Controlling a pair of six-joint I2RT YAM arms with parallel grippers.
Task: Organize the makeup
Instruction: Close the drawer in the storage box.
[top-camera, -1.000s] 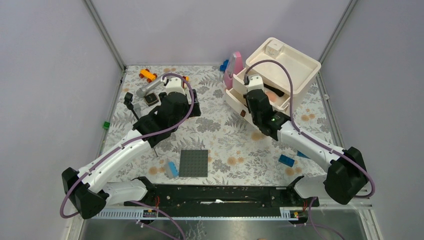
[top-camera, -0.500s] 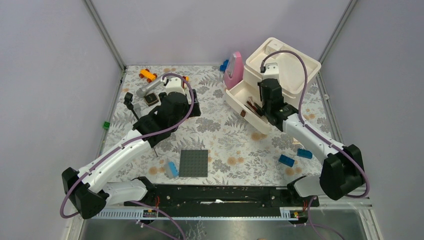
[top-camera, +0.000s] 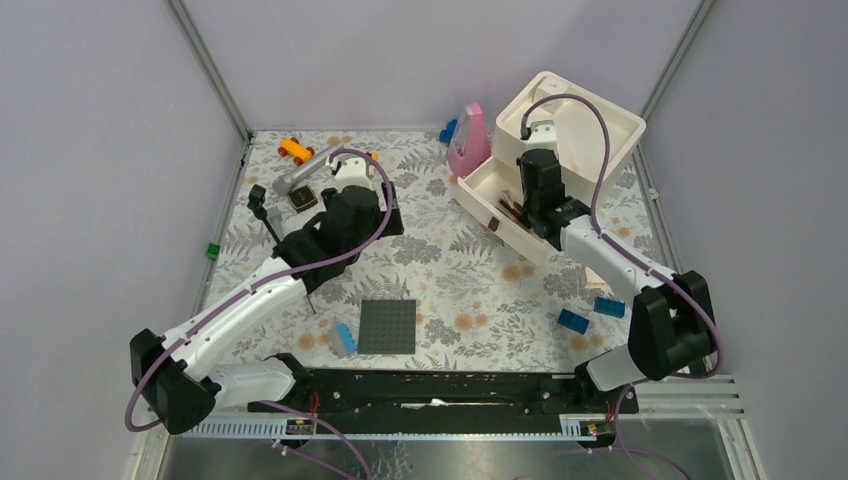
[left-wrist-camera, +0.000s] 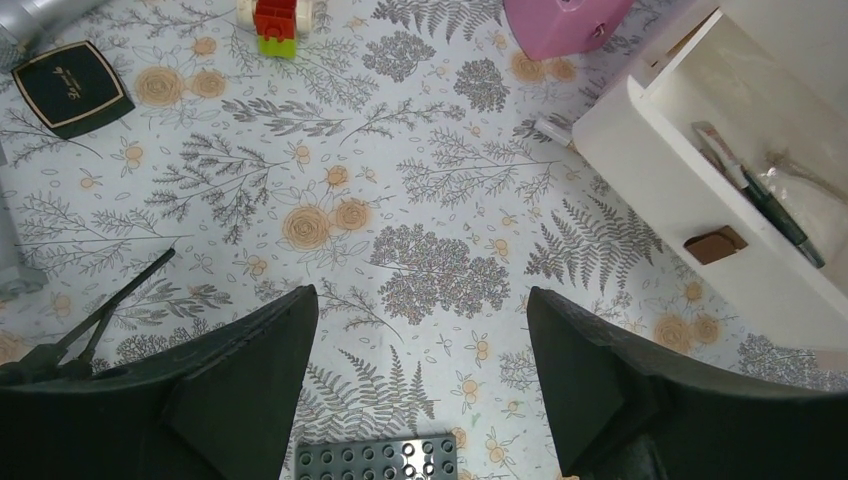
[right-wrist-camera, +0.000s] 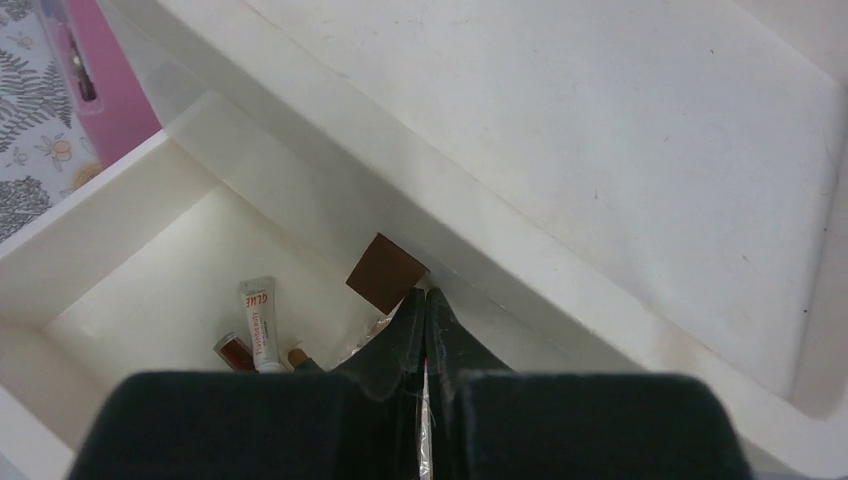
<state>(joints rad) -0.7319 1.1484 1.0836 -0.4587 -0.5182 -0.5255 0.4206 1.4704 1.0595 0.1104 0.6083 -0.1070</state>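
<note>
While the right gripper hangs with tips pressed together over the drawer, nothing clearly pinched, the compact lies on the table ahead-left of the nearer left gripper, wide open and empty

pale lilac walls close the scene at 9, 12 and 3 o'clock. grey metal posts slant up the back corners at 11 and 1 o'clock. the table wears a white cloth printed with grey ferns and peach flowers. a black rail crosses its near edge at 6 o'clock, with a shiny grey surface below it. light is soft and even.
</note>
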